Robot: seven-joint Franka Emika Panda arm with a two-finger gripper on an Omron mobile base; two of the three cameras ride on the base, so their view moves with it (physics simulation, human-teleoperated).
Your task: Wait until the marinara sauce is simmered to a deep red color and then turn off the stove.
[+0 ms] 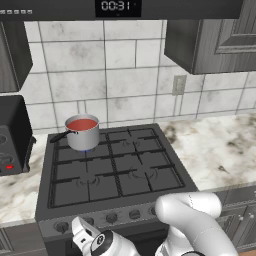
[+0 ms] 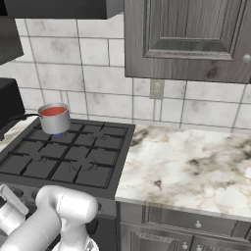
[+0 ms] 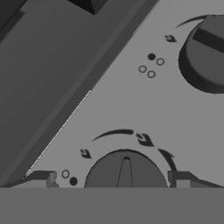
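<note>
Marinara sauce (image 1: 82, 124) reads red; flame under saucepan (image 1: 83, 135) still lit. Claw (image 3: 114, 181) released, fingers astride a stove (image 1: 112, 167) knob (image 3: 125, 171); turning off remains.

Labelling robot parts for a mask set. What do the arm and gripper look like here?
The arm is glossy white, built of thick rounded tubular links with bulbous elbows. A dark round joint cap with a small white mark sits near the wrist. The gripper has grey jaws with small blocky, squared tips. No cables are visible.
</note>
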